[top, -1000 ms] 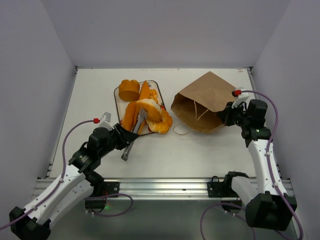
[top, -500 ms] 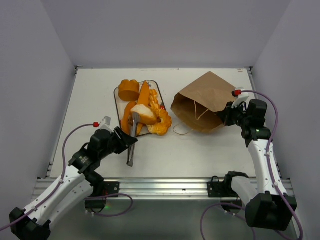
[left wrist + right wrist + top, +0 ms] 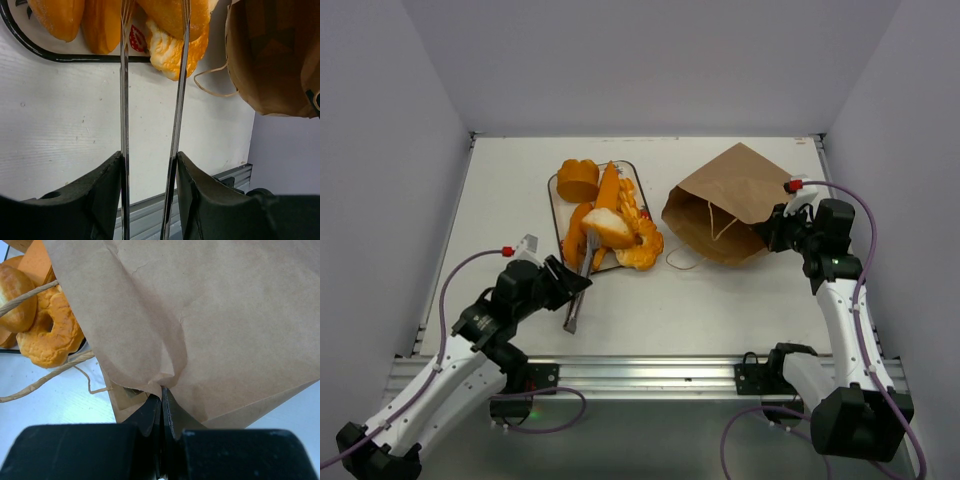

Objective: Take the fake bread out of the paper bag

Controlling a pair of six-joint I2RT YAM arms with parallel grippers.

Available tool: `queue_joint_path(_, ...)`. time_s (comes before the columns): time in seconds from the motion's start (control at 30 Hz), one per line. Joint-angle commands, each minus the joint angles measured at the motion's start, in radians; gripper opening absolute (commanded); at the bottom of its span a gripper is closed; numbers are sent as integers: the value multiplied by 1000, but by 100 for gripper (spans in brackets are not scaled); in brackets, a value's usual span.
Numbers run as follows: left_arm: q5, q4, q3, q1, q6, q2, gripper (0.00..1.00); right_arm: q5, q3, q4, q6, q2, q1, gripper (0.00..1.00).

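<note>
Several glossy orange breads (image 3: 610, 222) lie piled on the strawberry-print tray (image 3: 552, 195), among them a round bun (image 3: 577, 180) and a white-faced roll (image 3: 605, 228). My left gripper (image 3: 570, 287) is shut on the silver tongs (image 3: 578, 300). In the left wrist view the two tong arms (image 3: 123, 75) run up to the breads (image 3: 170, 15), one bread between them. The brown paper bag (image 3: 730, 200) lies on its side, mouth towards the tray. My right gripper (image 3: 767, 236) is shut on its near edge, and the right wrist view shows the pinched paper (image 3: 200, 305) at my gripper (image 3: 161, 392).
One of the bag's loop handles (image 3: 682, 262) trails on the table between bag and tray. A ring-shaped bread (image 3: 47, 330) shows past the bag's mouth. The tray's black rim (image 3: 60, 57) lies just ahead of the left gripper. The table's metal front rail (image 3: 640, 372) runs behind both grippers.
My left gripper has drawn back towards the near edge with the tongs. The white-faced roll has dropped from between the tong tips onto the pile. The right arm and bag have not moved.
</note>
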State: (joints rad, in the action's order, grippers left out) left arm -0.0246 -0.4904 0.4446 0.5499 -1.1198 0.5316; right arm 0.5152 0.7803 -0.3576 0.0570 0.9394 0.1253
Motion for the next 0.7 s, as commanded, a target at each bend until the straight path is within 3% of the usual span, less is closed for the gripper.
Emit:
queue_joint_path(0.0, 18, -19, 88, -5, 29, -31, 47, 11, -3, 12, 7, -21, 5, 0)
queue_joint_path(0.2, 17, -56, 152, -7, 80, -48, 46, 12, -1, 14, 9, -17, 5, 0)
queue_joint_path(0.37, -23, -37, 158, -5, 123, -61, 34, 9, -3, 14, 10, -17, 5, 0)
queue_joint_path(0.43, -69, -13, 155, -5, 150, -61, 25, 9, -3, 12, 12, -16, 5, 0)
queue_joint_path(0.67, -359, 174, 140, -4, 242, -9, 15, 9, -1, 14, 17, -10, 5, 0)
